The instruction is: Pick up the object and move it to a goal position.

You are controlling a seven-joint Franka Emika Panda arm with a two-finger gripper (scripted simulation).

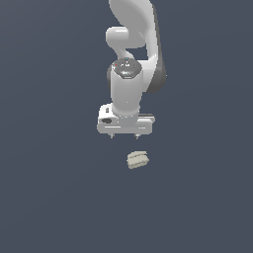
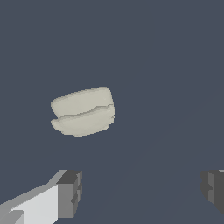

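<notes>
Your gripper hovers, fingers apart — beige ridged lump lies free at its 5 o'clock, so you're not aligned to descend.

1 pale ridged lump, 1 robot arm with 1 hand, 2 fingers.

Pale cream, ridged object; white end effector, grey fingertips; slate-blue ground.
</notes>
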